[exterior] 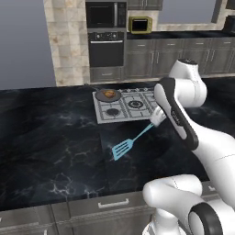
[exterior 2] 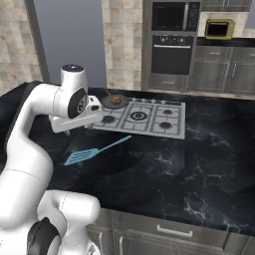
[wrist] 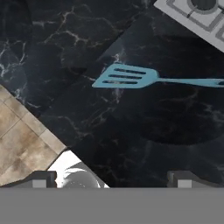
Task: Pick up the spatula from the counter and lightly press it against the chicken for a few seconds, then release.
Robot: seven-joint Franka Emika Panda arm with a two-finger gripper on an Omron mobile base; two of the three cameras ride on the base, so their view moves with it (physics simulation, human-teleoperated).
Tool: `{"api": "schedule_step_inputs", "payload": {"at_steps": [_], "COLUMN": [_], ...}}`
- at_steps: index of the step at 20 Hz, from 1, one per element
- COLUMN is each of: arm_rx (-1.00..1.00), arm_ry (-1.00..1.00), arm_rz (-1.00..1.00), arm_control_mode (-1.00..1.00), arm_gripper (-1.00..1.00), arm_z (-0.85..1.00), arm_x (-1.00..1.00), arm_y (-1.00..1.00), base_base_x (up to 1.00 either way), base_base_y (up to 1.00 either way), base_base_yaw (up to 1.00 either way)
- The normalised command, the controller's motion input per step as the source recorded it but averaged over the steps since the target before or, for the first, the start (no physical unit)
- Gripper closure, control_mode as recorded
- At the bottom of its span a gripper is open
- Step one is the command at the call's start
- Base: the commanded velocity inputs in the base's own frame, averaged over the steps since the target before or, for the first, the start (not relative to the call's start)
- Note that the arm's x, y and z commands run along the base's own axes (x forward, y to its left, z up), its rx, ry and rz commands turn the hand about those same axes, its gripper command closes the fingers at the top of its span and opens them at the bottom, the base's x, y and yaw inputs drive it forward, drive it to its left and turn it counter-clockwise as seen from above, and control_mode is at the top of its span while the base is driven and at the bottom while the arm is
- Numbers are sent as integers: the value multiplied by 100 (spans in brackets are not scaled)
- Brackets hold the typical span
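A light blue slotted spatula (exterior: 123, 148) (exterior 2: 82, 156) (wrist: 127, 77) lies flat on the black marble counter (exterior: 55, 137), its thin handle pointing toward the stove. The chicken (exterior: 109, 93) (exterior 2: 116, 99) sits in a small dark pan (exterior: 107, 96) on the stove's back left burner. My gripper (exterior: 157, 118) (wrist: 112, 180) hangs above the counter on the side of the spatula away from the stove. In the hand view its fingertips (wrist: 41, 179) stand wide apart, open, with nothing between them. The spatula lies well ahead of them, untouched.
The grey stove (exterior: 131, 106) (exterior 2: 149, 118) (wrist: 197, 17) is set into the counter behind the spatula. A wall oven (exterior: 106, 46) and grey cabinets (exterior: 151, 59) stand across the room. The counter's front edge and tiled floor (wrist: 19, 131) show in the hand view.
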Motion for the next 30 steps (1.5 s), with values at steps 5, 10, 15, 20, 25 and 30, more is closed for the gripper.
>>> {"api": "schedule_step_inputs", "payload": {"at_steps": [5,10,15,20,25,30], "arm_rx": [-1,0,0,0,-1,-6], "arm_ry": [-1,-7,-7,-2,0,-3], "arm_rz": [12,12,20,26,32,35], "arm_control_mode": [-100,-100,-100,-100,-100,-100], "arm_gripper": [-100,-100,-100,-100,-100,-100], "arm_z": [-4,0,0,-1,-1,-5], "arm_x": [-7,0,1,9,5,0], "arm_y": [4,-7,-20,-17,-7,-6], "base_base_x": [0,0,0,0,0,0], "base_base_y": [0,0,0,0,0,0], "base_base_yaw": [0,0,0,0,0,0]}}
